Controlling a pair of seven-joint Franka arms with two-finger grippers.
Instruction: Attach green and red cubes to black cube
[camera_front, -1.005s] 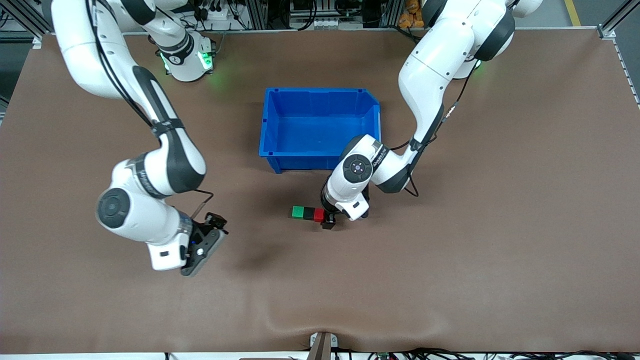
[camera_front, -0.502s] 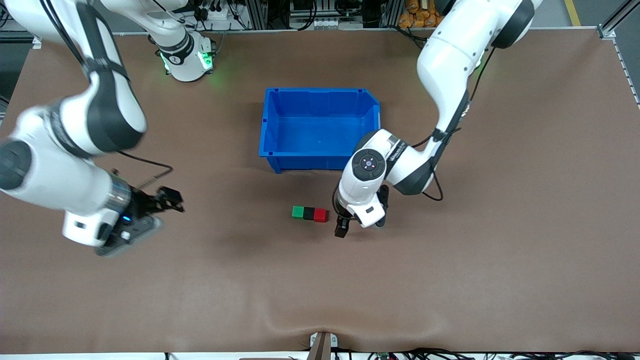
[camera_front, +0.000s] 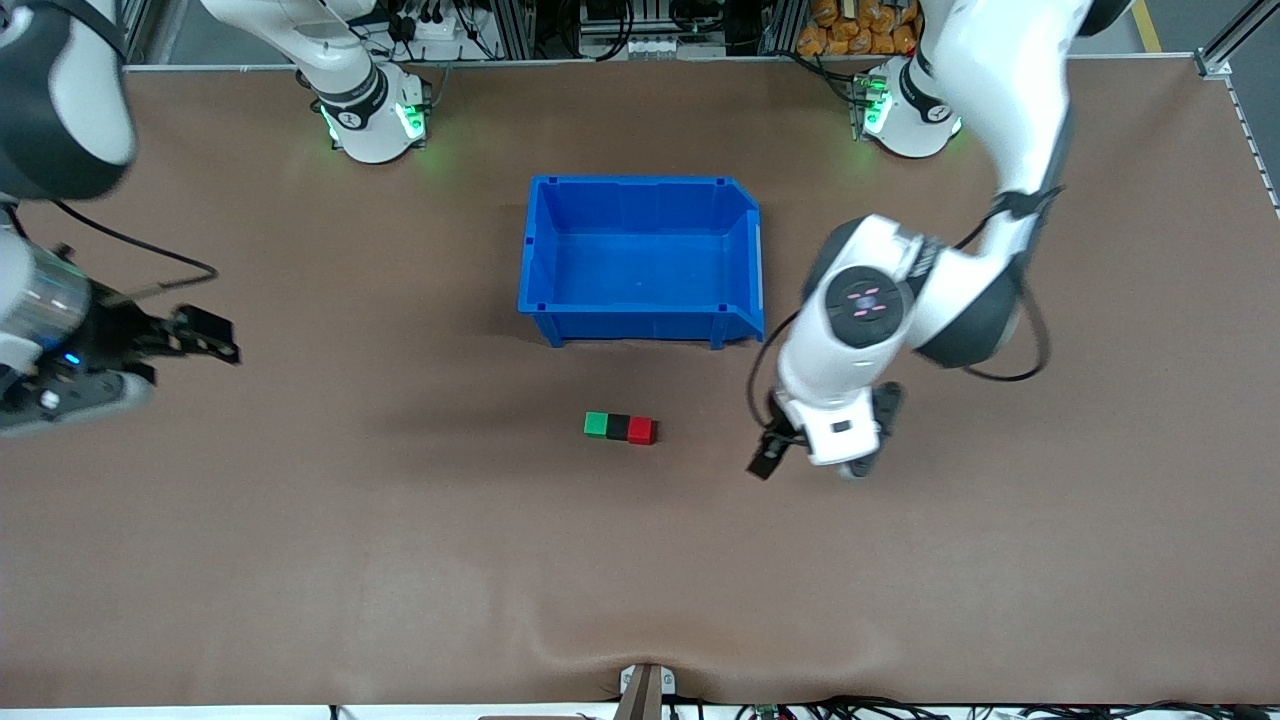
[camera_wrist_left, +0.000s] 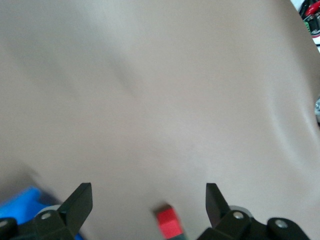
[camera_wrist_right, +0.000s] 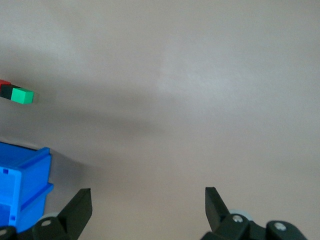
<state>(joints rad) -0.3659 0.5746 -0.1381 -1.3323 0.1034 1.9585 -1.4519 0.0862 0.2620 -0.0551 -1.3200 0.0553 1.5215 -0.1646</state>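
The green cube (camera_front: 596, 424), black cube (camera_front: 618, 427) and red cube (camera_front: 641, 430) lie touching in one row on the table, black in the middle, nearer to the front camera than the bin. My left gripper (camera_front: 792, 463) hangs open over bare table, off the row's red end toward the left arm's end. In the left wrist view the left gripper (camera_wrist_left: 147, 197) holds nothing and the red cube (camera_wrist_left: 167, 223) shows low between its fingers. My right gripper (camera_wrist_right: 147, 200) is open and holds nothing; it is high at the right arm's end of the table. The green cube (camera_wrist_right: 22, 95) shows in the right wrist view.
An open blue bin (camera_front: 640, 310) with nothing in it stands mid-table, farther from the front camera than the cubes; its corner shows in the right wrist view (camera_wrist_right: 22, 185). Brown mat (camera_front: 640, 560) covers the table.
The left gripper has drawn away from the red cube toward the left arm's end. The right arm has swung up and out toward its own end. The cubes have not moved.
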